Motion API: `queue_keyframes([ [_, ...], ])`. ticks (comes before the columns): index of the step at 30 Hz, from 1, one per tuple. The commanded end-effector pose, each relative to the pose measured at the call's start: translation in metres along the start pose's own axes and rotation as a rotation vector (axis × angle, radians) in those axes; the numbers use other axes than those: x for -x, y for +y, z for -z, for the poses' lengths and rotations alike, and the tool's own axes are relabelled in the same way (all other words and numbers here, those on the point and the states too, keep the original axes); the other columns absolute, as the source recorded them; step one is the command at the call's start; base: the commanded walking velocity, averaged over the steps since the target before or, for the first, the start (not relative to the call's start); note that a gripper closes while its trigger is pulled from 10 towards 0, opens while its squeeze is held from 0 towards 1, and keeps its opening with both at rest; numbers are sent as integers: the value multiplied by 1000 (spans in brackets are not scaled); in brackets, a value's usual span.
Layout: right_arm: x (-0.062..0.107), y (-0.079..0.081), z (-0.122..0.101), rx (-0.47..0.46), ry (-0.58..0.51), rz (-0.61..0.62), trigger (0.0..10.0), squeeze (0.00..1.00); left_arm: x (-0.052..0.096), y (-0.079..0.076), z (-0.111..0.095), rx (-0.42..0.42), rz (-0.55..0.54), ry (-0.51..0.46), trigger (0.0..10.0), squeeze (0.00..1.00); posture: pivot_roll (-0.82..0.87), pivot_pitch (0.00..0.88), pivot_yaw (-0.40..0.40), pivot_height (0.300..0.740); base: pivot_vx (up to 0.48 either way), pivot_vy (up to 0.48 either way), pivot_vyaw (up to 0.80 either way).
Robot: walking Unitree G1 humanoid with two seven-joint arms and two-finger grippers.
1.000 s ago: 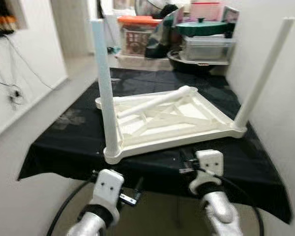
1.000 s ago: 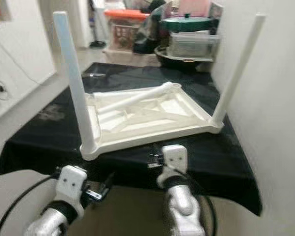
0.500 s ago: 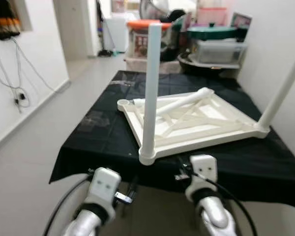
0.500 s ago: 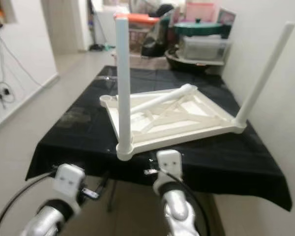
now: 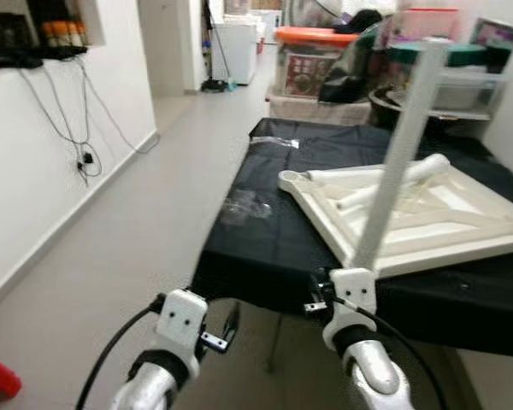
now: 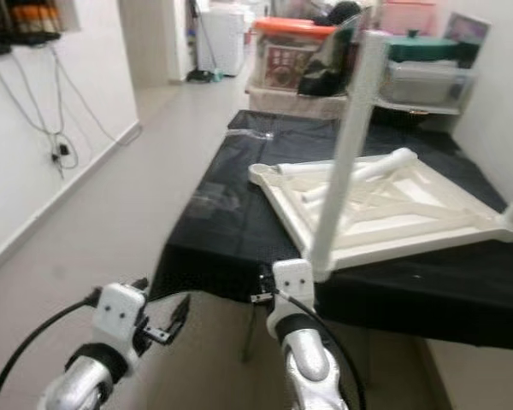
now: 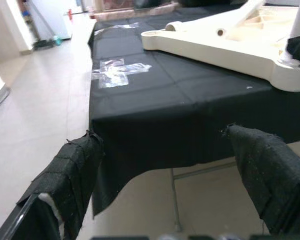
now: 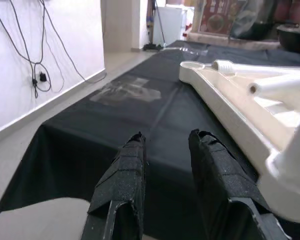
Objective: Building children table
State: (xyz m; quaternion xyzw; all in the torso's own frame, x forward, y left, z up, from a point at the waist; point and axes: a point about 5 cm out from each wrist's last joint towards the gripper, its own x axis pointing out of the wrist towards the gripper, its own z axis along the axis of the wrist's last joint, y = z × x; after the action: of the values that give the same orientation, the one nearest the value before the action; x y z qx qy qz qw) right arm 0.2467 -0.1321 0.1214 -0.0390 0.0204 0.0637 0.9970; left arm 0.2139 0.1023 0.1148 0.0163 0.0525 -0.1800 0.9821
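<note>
White tabletop (image 5: 427, 213) lies upside down on the black cloth (image 5: 274, 239), up at two o'clock from the grippers, one leg (image 5: 398, 162) standing at its near corner, another loose leg (image 6: 359, 175) apparently lying across the frame. Left gripper (image 7: 165, 175) hangs low at seven o'clock, fingers spread wide. Right gripper (image 8: 165, 170) sits just short of the cloth's edge, fingers parted by a narrow gap, holding nothing.

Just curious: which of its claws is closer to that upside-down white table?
Right. The right gripper sits just before the table's near corner; the left gripper is off to the side, farther back.
</note>
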Motion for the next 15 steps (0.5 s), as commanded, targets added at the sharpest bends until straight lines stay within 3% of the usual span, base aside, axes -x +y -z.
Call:
queue_keyframes([
  [1,-1,5,-3,-9,-4,-30,10000,0,0,-4,-2,0,18,-14,10000,0,51,54,-41,740,439,0,0],
  [15,2,13,-10,5,-27,-116,10000,0,2,-5,-3,-3,20,-14,10000,0,51,75,-46,740,459,0,0],
])
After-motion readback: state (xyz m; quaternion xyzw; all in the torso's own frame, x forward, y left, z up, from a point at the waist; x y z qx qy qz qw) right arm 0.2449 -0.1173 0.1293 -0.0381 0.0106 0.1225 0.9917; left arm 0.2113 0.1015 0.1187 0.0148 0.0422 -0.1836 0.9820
